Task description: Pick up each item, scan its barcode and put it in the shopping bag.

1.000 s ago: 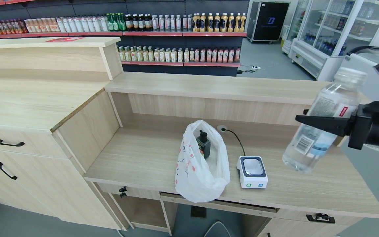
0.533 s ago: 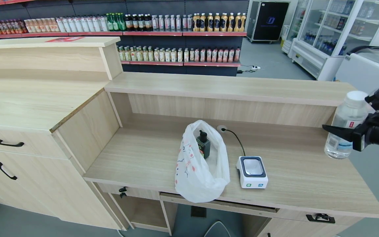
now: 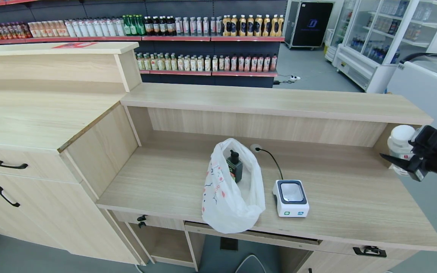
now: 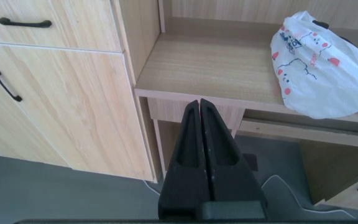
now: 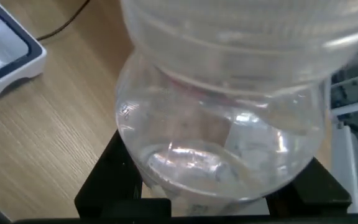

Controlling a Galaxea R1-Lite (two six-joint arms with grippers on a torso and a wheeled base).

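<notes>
Starting left: left gripper (image 4: 199,102) hangs out in front of the counter (image 3: 173,178), jaws pressed together on nothing. Shopping bag (image 3: 230,201) sits mid-counter, mouth open, with a dark pump bottle (image 3: 235,167) upright inside. Scanner (image 3: 290,198) is just beside the bag (cable (image 3: 269,157) runs to the back). Far right: right gripper (image 3: 397,159) is clamped around the clear water bottle (image 3: 400,141), upright at the counter's right end, well apart from the scanner.

bottle (image 3: 400,141): right gripper (image 3: 400,163) is hiding its lower half
scanner (image 5: 8,53): nothing is hiding it in the head view
pump bottle (image 3: 235,166): bag (image 3: 226,197) is covering its base
</notes>
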